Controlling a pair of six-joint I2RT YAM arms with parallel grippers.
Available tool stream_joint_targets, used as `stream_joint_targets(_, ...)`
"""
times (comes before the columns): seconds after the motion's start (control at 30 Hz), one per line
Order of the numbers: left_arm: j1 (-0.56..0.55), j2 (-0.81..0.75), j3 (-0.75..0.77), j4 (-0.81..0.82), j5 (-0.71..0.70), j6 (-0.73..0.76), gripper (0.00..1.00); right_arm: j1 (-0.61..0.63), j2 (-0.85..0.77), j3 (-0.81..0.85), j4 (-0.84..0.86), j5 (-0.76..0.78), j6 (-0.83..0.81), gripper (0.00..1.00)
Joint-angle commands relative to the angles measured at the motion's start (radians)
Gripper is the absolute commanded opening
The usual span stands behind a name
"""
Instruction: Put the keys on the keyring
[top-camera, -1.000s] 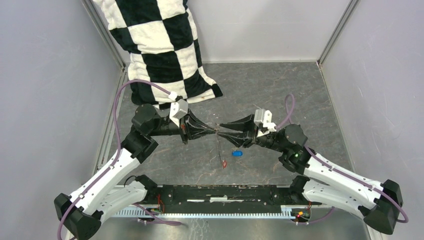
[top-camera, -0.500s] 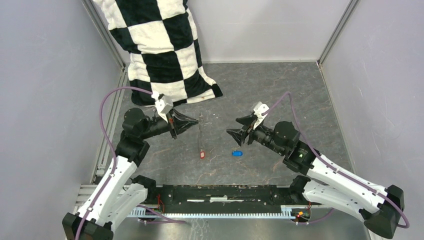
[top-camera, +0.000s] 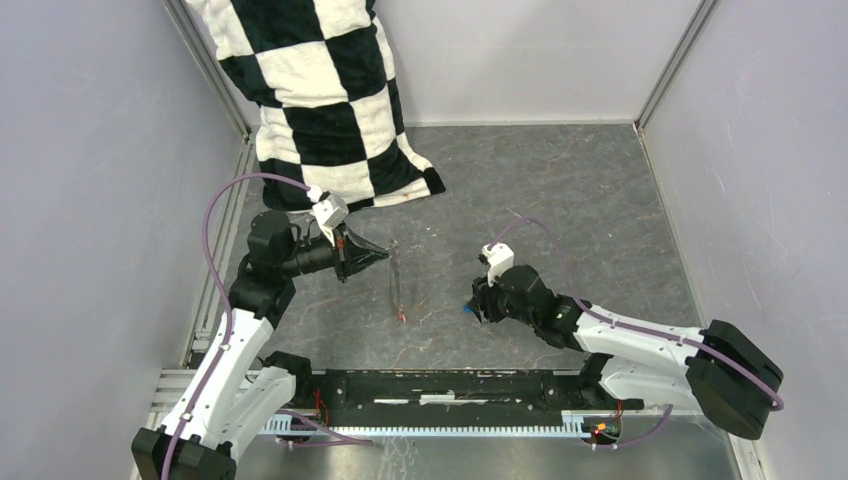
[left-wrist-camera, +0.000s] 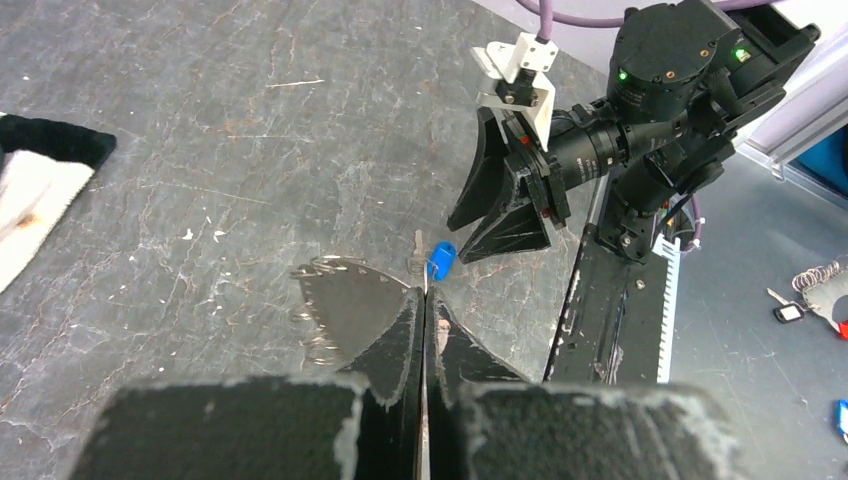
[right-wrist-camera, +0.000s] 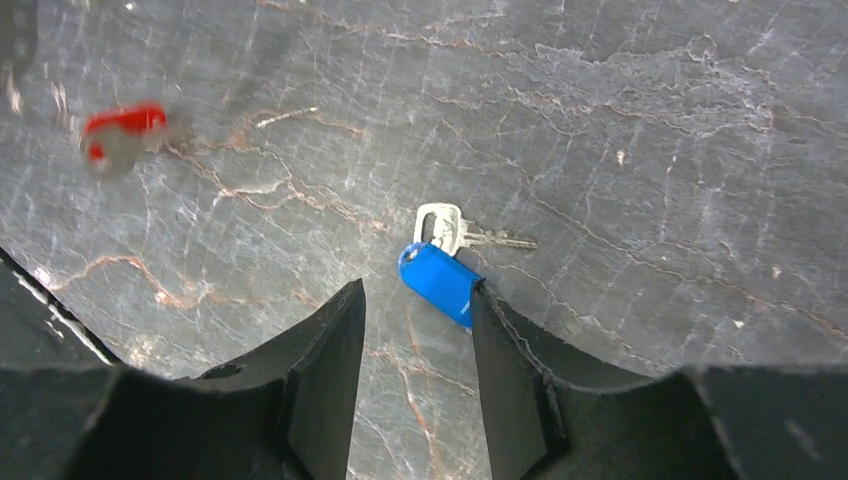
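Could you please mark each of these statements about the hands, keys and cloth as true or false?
1. The left hand is shut on the keyring. True.
2. The right hand has lifted the blue key off the table. False: the key lies on the table, and the hand's fingers stand apart just over it.
3. A checkered cloth lies at the table's far left. True.
4. The red key touches the blue key. False: it is apart from it, at the keyring's near end.
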Motion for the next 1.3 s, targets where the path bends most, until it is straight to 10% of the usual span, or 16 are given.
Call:
stream_joint_targets(0.0,0.007,-0.015,0.048,-0.03,0.036,0.065,0.02,0.022,0.04,0.007,0.116,0.07,0.1,0.48)
stream_joint_targets(1.27,0.007,-0.119,0.008,-0.03,-0.01,0.028,0.02,0.096,0.312,0.12,0.117,0.226,0.127,0.27)
